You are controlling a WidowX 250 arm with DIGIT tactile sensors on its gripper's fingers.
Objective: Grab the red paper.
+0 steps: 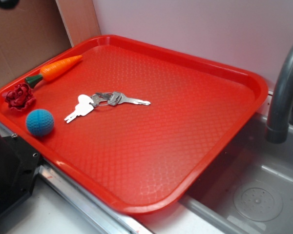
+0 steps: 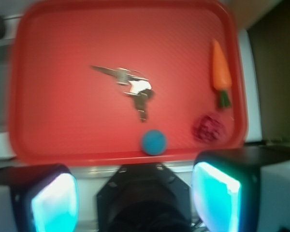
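Tray (image 1: 244,78) (red) bears keys (image 1: 107,101).

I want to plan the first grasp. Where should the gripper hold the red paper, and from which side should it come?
Probably from straight above. The red paper is a small crumpled wad lying low near the tray's rim, with the carrot and blue ball nearby. Close the open gripper across the wad's middle; its wrinkled folds should compress.

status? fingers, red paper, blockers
Fingers open, high above tray, holding nothing. Red paper untouched near tray edge, between carrot and blue ball. Nothing covering it.
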